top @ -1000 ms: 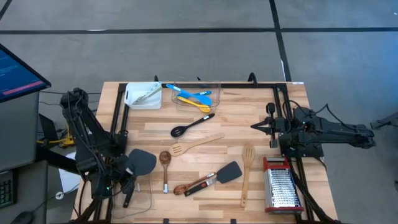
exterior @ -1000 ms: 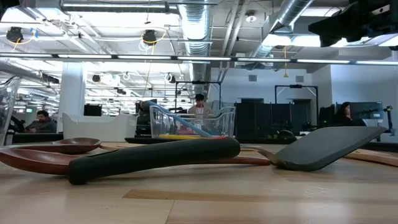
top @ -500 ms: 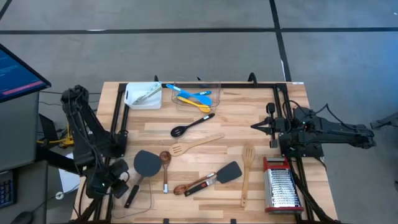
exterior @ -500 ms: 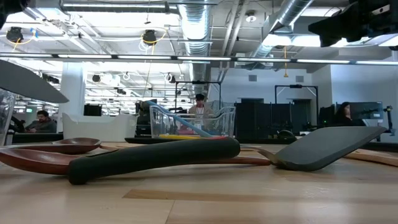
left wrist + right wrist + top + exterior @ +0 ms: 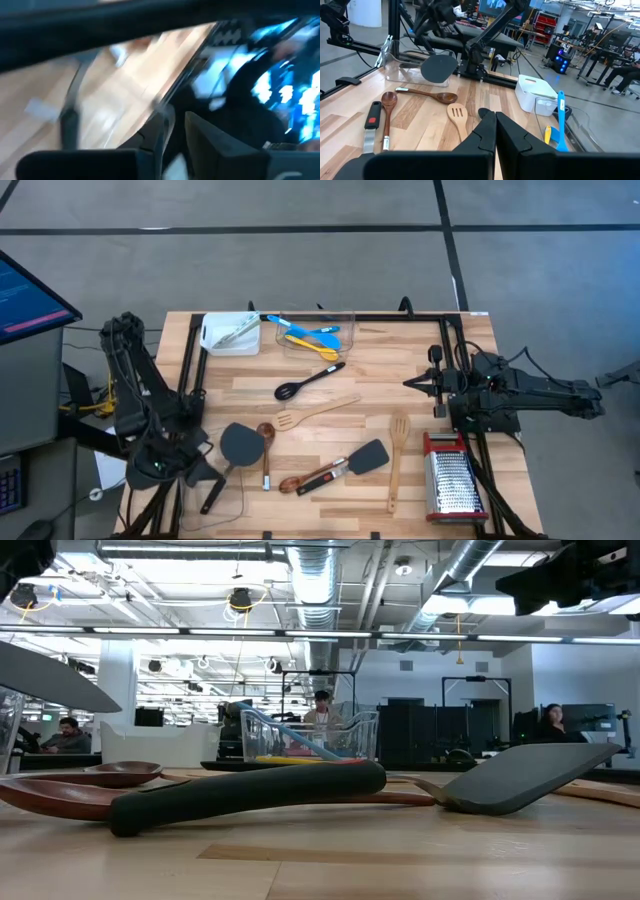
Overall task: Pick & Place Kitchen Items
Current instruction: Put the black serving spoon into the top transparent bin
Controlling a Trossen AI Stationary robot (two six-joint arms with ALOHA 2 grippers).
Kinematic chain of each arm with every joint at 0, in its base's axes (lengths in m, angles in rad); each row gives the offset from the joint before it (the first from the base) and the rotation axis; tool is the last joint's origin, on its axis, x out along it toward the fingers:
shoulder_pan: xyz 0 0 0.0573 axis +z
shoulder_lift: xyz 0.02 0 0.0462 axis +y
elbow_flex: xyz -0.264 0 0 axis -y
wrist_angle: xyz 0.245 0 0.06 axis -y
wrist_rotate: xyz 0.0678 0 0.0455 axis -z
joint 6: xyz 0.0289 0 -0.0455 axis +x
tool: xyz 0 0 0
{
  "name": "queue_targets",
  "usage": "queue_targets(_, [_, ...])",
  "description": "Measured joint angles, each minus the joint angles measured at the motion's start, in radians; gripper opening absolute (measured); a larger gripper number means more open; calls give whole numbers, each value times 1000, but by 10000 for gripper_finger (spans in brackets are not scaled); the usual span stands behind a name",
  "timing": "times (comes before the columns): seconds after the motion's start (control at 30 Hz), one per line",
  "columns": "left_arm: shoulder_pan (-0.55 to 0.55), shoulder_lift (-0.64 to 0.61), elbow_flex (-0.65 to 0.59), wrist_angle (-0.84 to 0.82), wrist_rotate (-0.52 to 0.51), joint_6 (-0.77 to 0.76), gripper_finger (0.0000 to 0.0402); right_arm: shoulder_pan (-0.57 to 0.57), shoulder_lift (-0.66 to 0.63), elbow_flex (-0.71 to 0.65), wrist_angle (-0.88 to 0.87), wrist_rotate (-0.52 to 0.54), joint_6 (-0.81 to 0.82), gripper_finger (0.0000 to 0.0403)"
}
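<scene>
Since the earlier frames the dark grey spatula (image 5: 236, 448) has shifted slightly toward table centre and now rests in the clear tub, not held by the left gripper (image 5: 205, 478).

High view: the left gripper sits at about 8 o'clock on the table (image 5: 380, 375), raised clear of the spatula's handle, blade pointing toward 1 o'clock just beside a wooden spoon (image 5: 265, 450). A clear tub (image 5: 215, 510) lies under the handle at the front edge. The right gripper (image 5: 412, 383) waits at 3 o'clock, fingers pressed together, holding nothing. A black slotted spoon (image 5: 306, 381) and a wooden slotted spatula (image 5: 315, 410) lie near centre; a second grey spatula (image 5: 352, 462) lies toward 5 o'clock, a wooden slotted turner (image 5: 397, 460) beside it. Blue and yellow spoons (image 5: 305, 333) rest in a clear container (image 5: 347, 320) at 12 o'clock, a white tray (image 5: 212, 343) at 11 o'clock, a box grater (image 5: 452, 480) at 4 o'clock.

Low view: the resting spatula's blade (image 5: 50, 678) sticks out above the tabletop at 9 o'clock.

Left wrist view: too blurred to show much detail.

Right wrist view: the right fingers (image 5: 487, 131) meet, and beyond them the spatula's blade (image 5: 439, 67) leans on the tub's rim.
</scene>
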Motion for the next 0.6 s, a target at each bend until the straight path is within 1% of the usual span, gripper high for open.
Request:
queue_targets(0.07, [17, -4, 0, 21, -102, 44, 54, 0, 0, 0, 0, 0, 0, 0])
queue_targets(0.1, [34, -5, 0, 23, -136, 58, 49, 0, 0, 0, 0, 0, 0, 0])
queue_targets(0.13, [56, -5, 0, 22, -159, 76, 43, 0, 0, 0, 0, 0, 0, 0])
queue_targets(0.2, [116, -2, 0, 24, -159, 127, 30, 0, 0, 0, 0, 0, 0, 0])
queue_targets(0.33, [272, -2, 0, 29, -111, 290, 5, 0, 0, 0, 0, 0, -2, 0])
queue_targets(0.43, [401, -2, 0, 50, -60, 397, 2, 0, 0, 0, 0, 0, -2, 0])
queue_targets(0.6, [612, 38, 0, 135, 149, 537, 1, 0, 0, 0, 0, 0, -2, 0])
